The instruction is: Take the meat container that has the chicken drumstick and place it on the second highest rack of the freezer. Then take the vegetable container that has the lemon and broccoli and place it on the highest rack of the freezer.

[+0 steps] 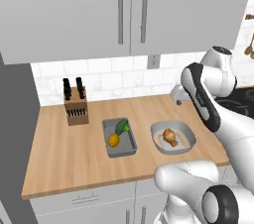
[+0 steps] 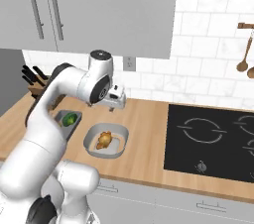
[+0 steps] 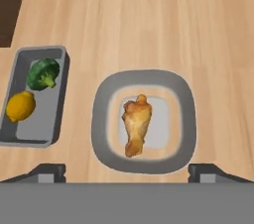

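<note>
Counter (image 3: pixel 198 29): light wood grain. Both containers grey: round tray (image 3: pixel 106 119), rectangular tray (image 3: pixel 57 104). Drumstick (image 3: pixel 136 125) golden brown. Lemon (image 3: pixel 20 106) yellow, broccoli (image 3: pixel 43 73) green. Knife block (image 1: pixel 77 109) brown, handles black. Wall tiles (image 2: pixel 208 34) white, cabinets (image 1: pixel 74 10) pale grey. Hob (image 2: pixel 213 141) black, rings probably grey.

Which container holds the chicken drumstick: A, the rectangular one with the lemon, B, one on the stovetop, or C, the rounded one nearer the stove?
C: the drumstick lies in the rounded container, while the lemon and broccoli share the rectangular one.
</note>
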You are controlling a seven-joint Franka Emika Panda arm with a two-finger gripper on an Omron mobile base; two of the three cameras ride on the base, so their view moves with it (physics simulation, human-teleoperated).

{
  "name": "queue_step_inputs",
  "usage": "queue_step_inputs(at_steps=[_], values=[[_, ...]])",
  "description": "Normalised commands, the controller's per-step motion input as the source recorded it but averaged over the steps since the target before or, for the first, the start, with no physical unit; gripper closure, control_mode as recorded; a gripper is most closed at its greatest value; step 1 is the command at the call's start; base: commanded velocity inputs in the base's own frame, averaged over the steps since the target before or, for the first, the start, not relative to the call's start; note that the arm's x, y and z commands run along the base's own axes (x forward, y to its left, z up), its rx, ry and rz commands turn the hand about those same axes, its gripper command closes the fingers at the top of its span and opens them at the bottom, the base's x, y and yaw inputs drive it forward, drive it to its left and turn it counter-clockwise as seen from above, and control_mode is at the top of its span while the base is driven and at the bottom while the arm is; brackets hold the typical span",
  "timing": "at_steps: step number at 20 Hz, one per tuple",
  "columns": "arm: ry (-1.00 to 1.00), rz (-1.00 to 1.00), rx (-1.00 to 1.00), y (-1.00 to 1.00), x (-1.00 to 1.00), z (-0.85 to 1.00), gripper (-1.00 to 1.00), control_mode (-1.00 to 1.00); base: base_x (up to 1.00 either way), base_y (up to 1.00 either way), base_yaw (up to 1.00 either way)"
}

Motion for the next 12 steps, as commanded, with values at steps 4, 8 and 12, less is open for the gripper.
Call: queue_step_inputs(at_steps=[4, 8, 12], values=[[-0.06, 0.1, 0.1, -0.97, 0.0, -0.56, -1.0, -1.0, 0.0, 0.0, 0.0], [0.03, 0.04, 0.1, -0.63, 0.11, -0.71, -1.0, -1.0, 0.0, 0.0, 0.0], [0.15, 0.01, 0.1, -0.41, 0.26, -0.76, -1.0, -1.0, 0.0, 0.0, 0.0]])
